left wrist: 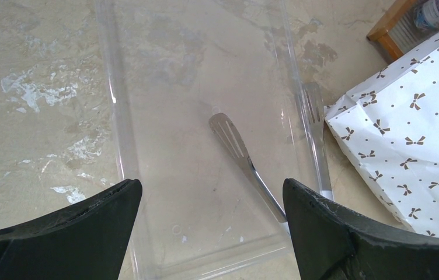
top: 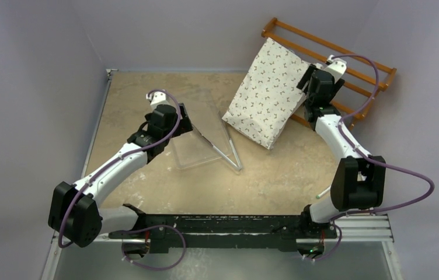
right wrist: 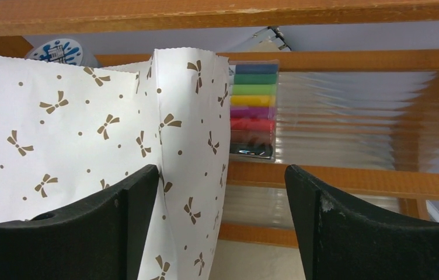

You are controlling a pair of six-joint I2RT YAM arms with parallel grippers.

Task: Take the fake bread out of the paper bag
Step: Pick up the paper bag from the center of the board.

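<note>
Right pincer (right wrist: 220, 175): paper bag (right wrist: 77, 116) before rack (right wrist: 345, 58)

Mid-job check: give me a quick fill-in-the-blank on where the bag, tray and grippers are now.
1. The left gripper hangs open over the clear ___.
2. The paper bag leans its top on the wooden ___.
3. The right gripper, at the bag's edge, has its jaws ___.
Missing: tray, rack, open.

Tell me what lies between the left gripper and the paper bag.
The clear plastic tray, with metal tongs at the edge nearest the paper bag; the left wrist view shows both.
</note>
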